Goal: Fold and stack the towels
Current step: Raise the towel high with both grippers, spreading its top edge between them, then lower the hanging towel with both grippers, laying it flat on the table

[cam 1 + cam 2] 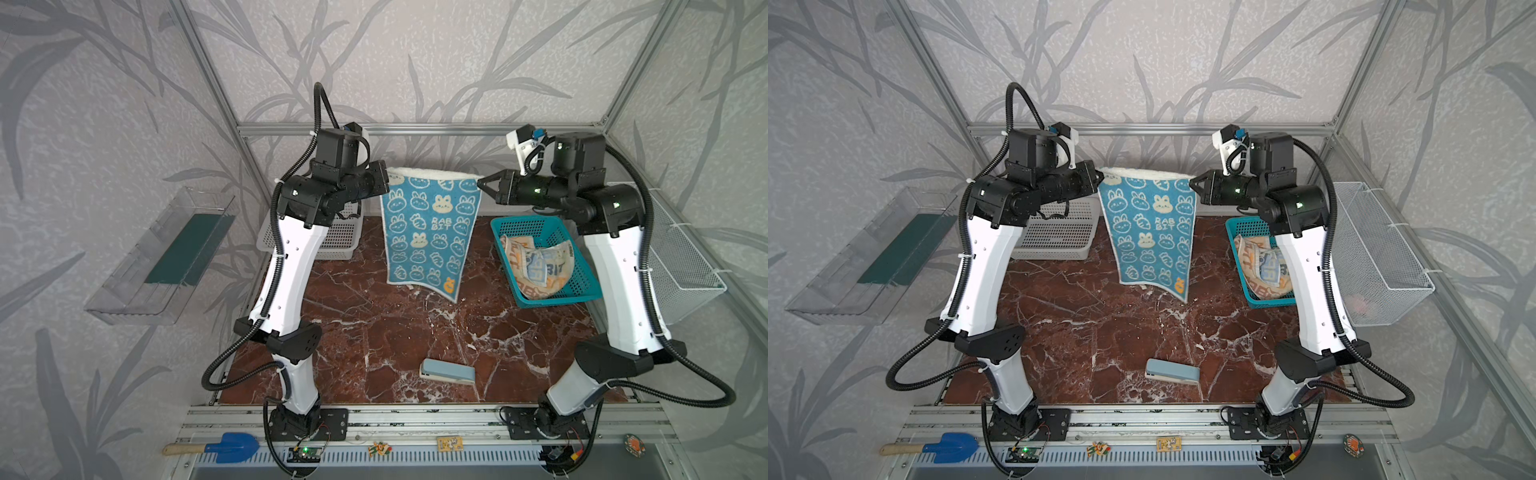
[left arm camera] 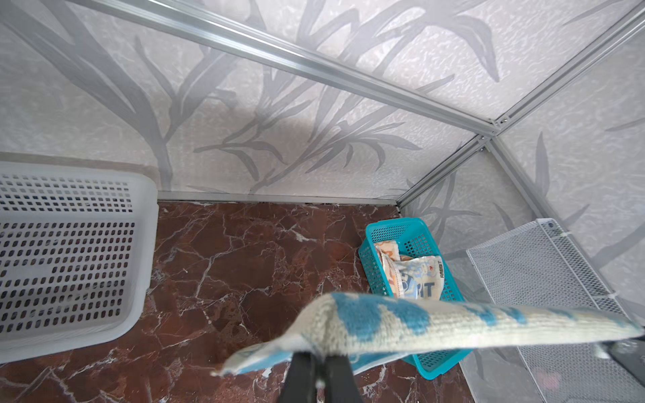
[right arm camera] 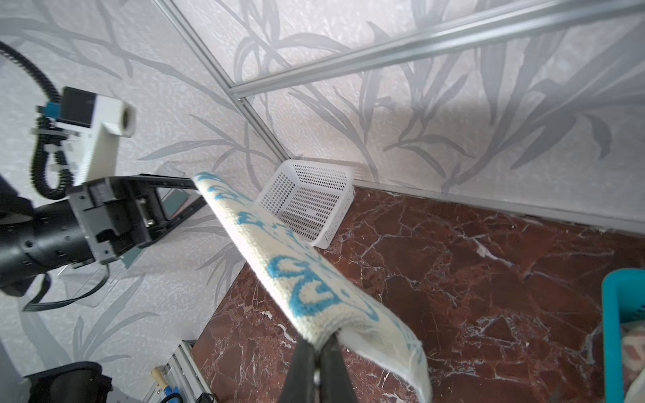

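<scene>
1. Far left, a clear plastic tray (image 1: 162, 257) hangs on the wall, well off the table.
2. A white perforated basket (image 1: 336, 239) sits at the back-left corner of the marble tabletop (image 1: 374, 332). My left arm hides part of it in both top views.
3. The left gripper (image 1: 385, 181) is pinched tight on the top left corner of the blue rabbit towel (image 1: 432, 241).
4. That towel hangs stretched between both grippers over the back-middle of the table, print facing the camera. I can't tell if the bottom hem touches the marble.
5. A pale blue stapler-like block (image 1: 448, 371) lies near the front edge, well apart from the towel.
6. The right gripper (image 1: 481, 184) is clamped on the other top corner.
7. A teal basket (image 1: 523, 226) just right of the hanging towel holds the crumpled orange-and-cream towel (image 1: 513, 253) and lettered towel (image 1: 555, 266). My right arm covers part of it in a top view.
8. A white wire basket (image 1: 681, 257) is mounted on the right wall.
</scene>
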Robot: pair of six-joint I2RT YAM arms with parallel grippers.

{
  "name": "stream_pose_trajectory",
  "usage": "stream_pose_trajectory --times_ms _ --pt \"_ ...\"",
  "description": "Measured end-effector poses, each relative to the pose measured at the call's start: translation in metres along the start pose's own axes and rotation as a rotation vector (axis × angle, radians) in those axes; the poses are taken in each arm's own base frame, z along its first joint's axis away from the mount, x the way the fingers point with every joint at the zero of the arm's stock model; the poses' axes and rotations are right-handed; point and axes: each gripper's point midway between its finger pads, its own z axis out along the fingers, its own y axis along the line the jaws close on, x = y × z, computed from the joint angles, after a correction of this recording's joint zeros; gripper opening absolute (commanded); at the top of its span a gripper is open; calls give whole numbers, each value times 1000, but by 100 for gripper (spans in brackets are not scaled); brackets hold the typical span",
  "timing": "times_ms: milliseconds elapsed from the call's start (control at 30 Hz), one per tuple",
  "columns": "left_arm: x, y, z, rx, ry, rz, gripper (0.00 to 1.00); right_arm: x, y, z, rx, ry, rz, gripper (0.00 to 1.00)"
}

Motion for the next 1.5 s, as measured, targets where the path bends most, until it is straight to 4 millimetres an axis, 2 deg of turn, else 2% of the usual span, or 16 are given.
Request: stream_pose_trajectory --times_ms 100,167,300,400,467,567,667,800,867,967,1033,1233,1367,1500 --pt "-2 -16 -30 49 -30 23 0 -11 23 -25 -43 -43 -58 0" --pt "-2 -30 -57 87 -58 47 0 -11 32 -36 -59 -51 -76 0" --pt "-5 -58 -114 176 -133 88 0 6 41 -52 -82 -27 -76 0" --pt "-7 -73 -146 237 -174 95 0 18 52 -67 -119 -28 -73 0" --pt "-7 -76 -156 255 -183 87 0 20 62 -77 -152 -44 -78 0" --pt "-3 -73 -155 246 -170 70 0 17 75 -91 -189 -81 -95 0" --pt "4 -63 -141 198 -143 61 0 14 78 -93 -201 -98 -97 0" --pt "21 -39 -109 97 -82 52 0 26 55 -68 -162 -47 -36 0" --pt "29 -23 -88 49 -49 43 0 37 35 -48 -130 -5 10 0" --pt "46 4 -45 -18 20 25 0 62 -5 -13 -69 79 105 0" --pt "61 23 -6 -58 84 8 0 82 -40 14 -12 139 167 0" --pt "110 76 111 -128 256 -43 0 123 -121 71 107 249 283 0" --pt "137 102 160 -145 337 -75 0 135 -155 97 149 282 297 0" --pt "136 119 188 -151 345 -102 0 142 -183 127 174 314 292 0"
